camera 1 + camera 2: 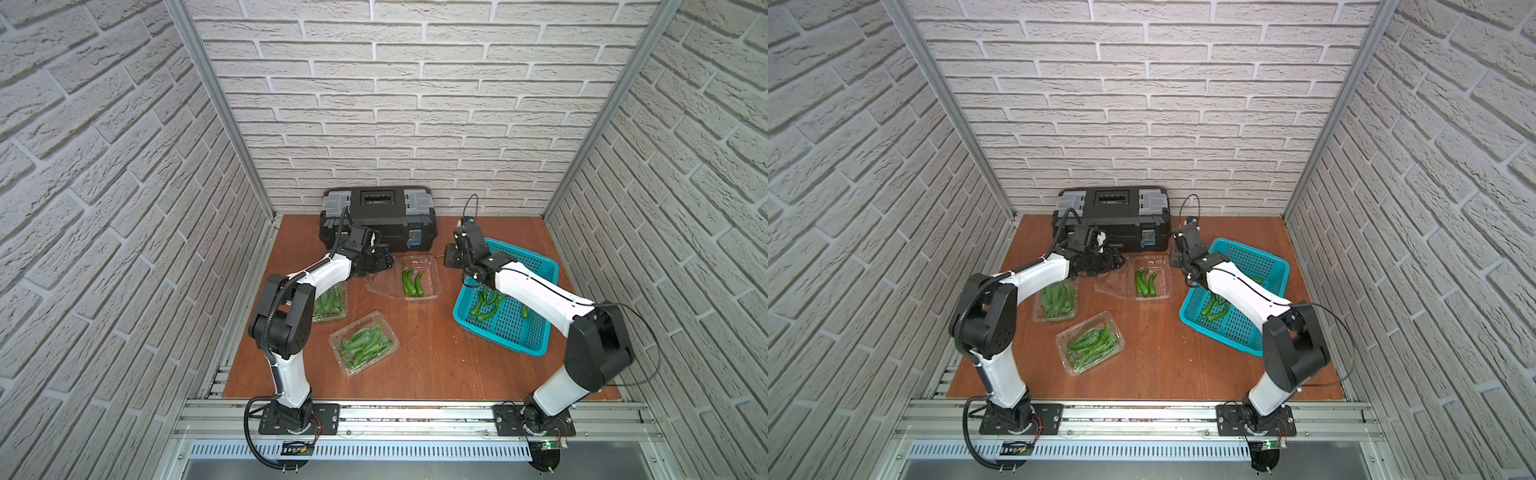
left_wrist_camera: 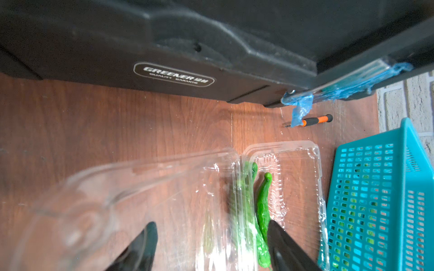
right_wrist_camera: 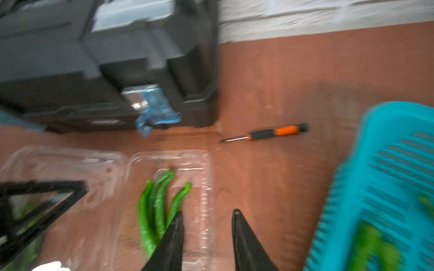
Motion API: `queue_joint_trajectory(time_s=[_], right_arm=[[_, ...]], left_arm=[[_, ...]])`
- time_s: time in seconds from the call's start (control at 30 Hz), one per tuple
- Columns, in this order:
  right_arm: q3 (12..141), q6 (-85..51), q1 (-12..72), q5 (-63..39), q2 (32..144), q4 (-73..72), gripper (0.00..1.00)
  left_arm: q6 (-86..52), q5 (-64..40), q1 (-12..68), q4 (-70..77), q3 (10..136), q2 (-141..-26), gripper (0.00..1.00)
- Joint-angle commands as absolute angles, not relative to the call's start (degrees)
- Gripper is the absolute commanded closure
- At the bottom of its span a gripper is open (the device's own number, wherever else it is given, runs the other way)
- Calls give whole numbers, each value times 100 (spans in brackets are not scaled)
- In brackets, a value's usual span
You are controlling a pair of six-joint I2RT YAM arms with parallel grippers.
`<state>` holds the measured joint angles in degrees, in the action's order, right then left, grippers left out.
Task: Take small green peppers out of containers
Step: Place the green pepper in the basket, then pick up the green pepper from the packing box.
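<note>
An open clear container (image 1: 432,266) lies in front of the toolbox with a few small green peppers (image 1: 411,282) in it and its lid (image 2: 117,187) swung out. My left gripper (image 2: 211,225) stands open over that lid and hinge, one finger beside a pepper (image 2: 263,204), gripping nothing. Between this container and the basket hovers my right gripper (image 3: 207,214), open and empty. Two more containers full of peppers sit lids down: one at the front middle (image 1: 363,343), one (image 1: 332,305) partly under my left arm.
A teal perforated basket (image 1: 523,332) at the right holds several peppers (image 1: 488,305), under my right forearm. A large black toolbox (image 1: 376,220) stands against the back wall. A small orange-and-black screwdriver (image 3: 270,133) lies on the wooden table between toolbox and basket.
</note>
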<state>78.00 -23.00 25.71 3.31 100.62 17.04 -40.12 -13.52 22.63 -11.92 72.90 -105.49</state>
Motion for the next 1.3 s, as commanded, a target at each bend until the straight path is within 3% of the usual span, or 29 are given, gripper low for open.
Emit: queue_joint_trajectory(time_s=[0.0,0.33,0.7,1.03,1.27], right_arm=[[8189,-1722,2706,-1502,10638,2090,65],[8625,-1564,2828,-1962,11546,2505,69],[8753,-1477,2874,-1569,11935,2720,71],[8603,-1546,2874,-1503,11806,2439,92],[8309,-1758,2866,-1118,11113,1920,95]], left_arm=[[-4052,-1327,2294,-1078,7348,-10556,27],[-4058,-1304,2297,-1102,7332,-10541,27],[-4137,-1274,2303,-1013,7278,-10551,27],[-4153,-1209,2301,-1035,7251,-10494,27],[-4167,-1178,2303,-1066,7260,-10510,27]])
